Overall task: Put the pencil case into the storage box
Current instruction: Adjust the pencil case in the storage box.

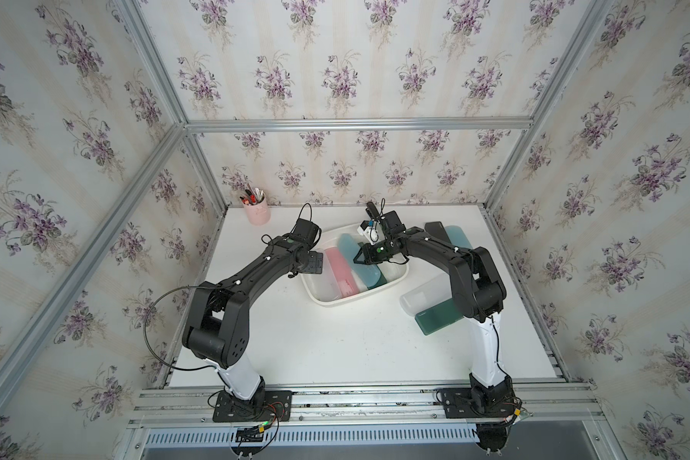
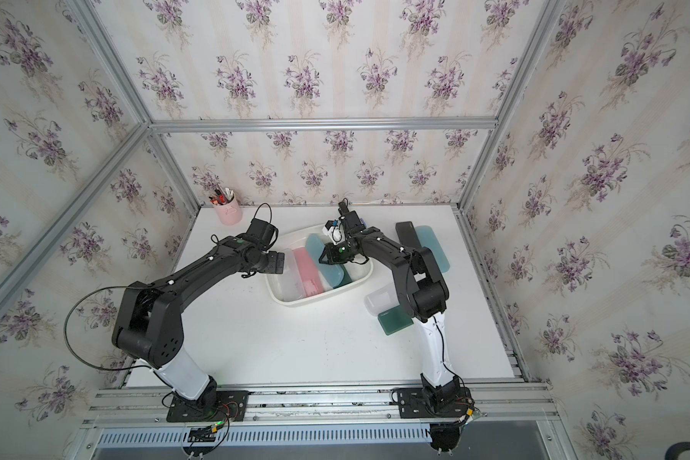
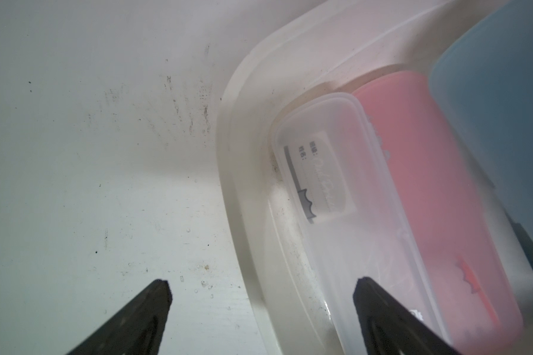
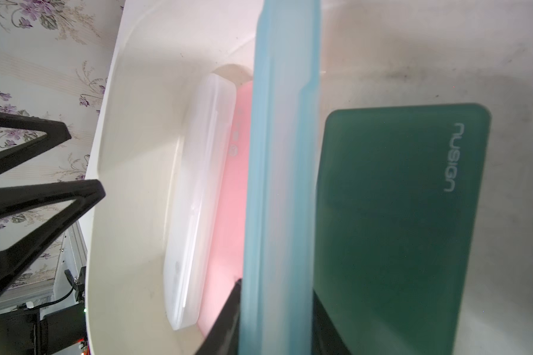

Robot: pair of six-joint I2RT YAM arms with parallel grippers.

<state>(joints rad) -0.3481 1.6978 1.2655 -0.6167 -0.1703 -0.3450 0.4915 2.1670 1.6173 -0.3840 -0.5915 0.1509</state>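
The blue pencil case (image 4: 283, 184) is inside the storage box (image 4: 130, 153), between the pink case (image 4: 228, 215) and the dark green case (image 4: 397, 215), clasped in my right gripper (image 4: 277, 289). I should loosen slowly, then rise straight so nothing drags. My left gripper (image 3: 262, 284) hangs spread over the rim. Both top views, not the wrist ones, show a frosted case (image 1: 419, 296) waiting on the counter (image 1: 335, 350)
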